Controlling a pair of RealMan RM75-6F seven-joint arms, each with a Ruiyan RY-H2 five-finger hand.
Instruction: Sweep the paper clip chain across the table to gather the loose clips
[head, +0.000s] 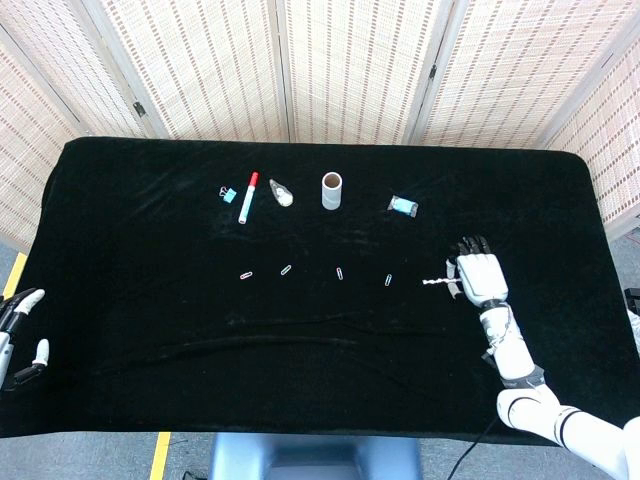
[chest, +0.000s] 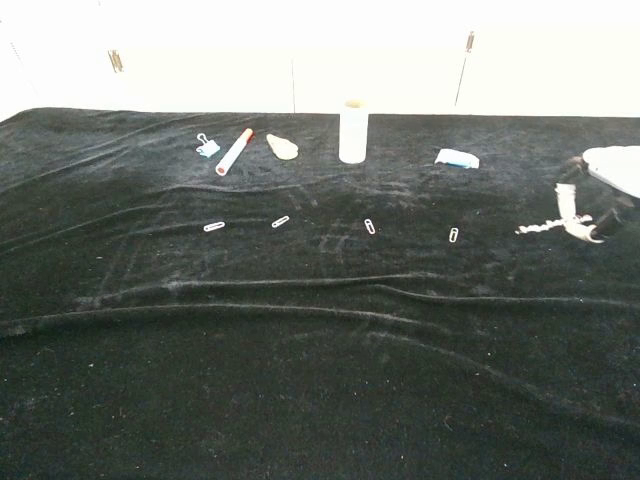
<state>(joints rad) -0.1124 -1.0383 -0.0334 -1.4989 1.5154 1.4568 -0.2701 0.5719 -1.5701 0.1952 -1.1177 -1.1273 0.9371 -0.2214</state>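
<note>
Table, draped in black cloth, seen from head and chest. Far left, at the near edge: left hand, fingers apart, holding nothing, well clear of the work and probably parked. Back row, left to right: binder clip, marker, a pale object too small to identify, tube standing upright, and a blue packet; all lie behind the working line and look like bystanders. Middle row: four loose clips, spaced apart in a rough line across the cloth, so one pass along that line could meet each in turn. Right of these: chain, stretched low toward the nearest clip and not touching it. Right hand pinches the chain's right end, other fingers spread. The chain's free end points left; the likely step is a leftward drag into the row. Risk: clips may slide aside on the rumpled cloth.
</note>
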